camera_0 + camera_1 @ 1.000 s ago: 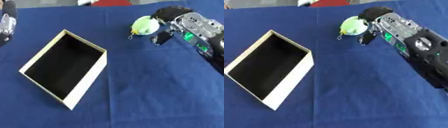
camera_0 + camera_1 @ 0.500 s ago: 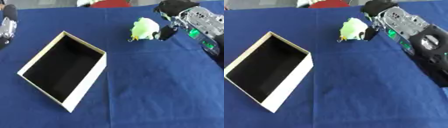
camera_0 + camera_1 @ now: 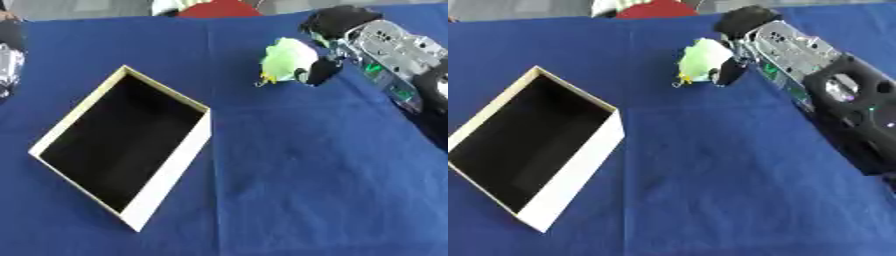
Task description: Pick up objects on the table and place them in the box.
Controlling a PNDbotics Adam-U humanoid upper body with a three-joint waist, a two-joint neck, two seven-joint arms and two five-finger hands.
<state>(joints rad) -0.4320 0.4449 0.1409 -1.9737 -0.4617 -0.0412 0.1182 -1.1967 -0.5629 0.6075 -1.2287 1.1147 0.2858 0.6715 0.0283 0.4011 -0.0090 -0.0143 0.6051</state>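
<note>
Right now my right hand point(image 3: 337, 37) has its fingers curled round a small pale green object point(image 3: 287, 57), thumb point(image 3: 317, 72) pressed against its near side, so I count it as held, though I cannot tell whether it is lifted clear of the blue tablecloth point(image 3: 306, 165) or resting on it. Something thin and yellowish hangs from its lower left edge; I can't make out what. The box point(image 3: 166, 177) sits open and empty-looking well to my left and nearer to me, turned cornerwise, so the whole carry lies ahead. My worry is the hold itself: the object looks soft and rounded, and I seem to have it by one side only, so it could roll out from between thumb and fingers as I swing across. If it is dragging, the cloth could snag the dangling bit and tug it free. Coming in low, I might also clip the box's raised near wall and shove it askew. My left hand point(image 3: 9, 55) shows only at the left edge; I cannot tell how its fingers stand.
</note>
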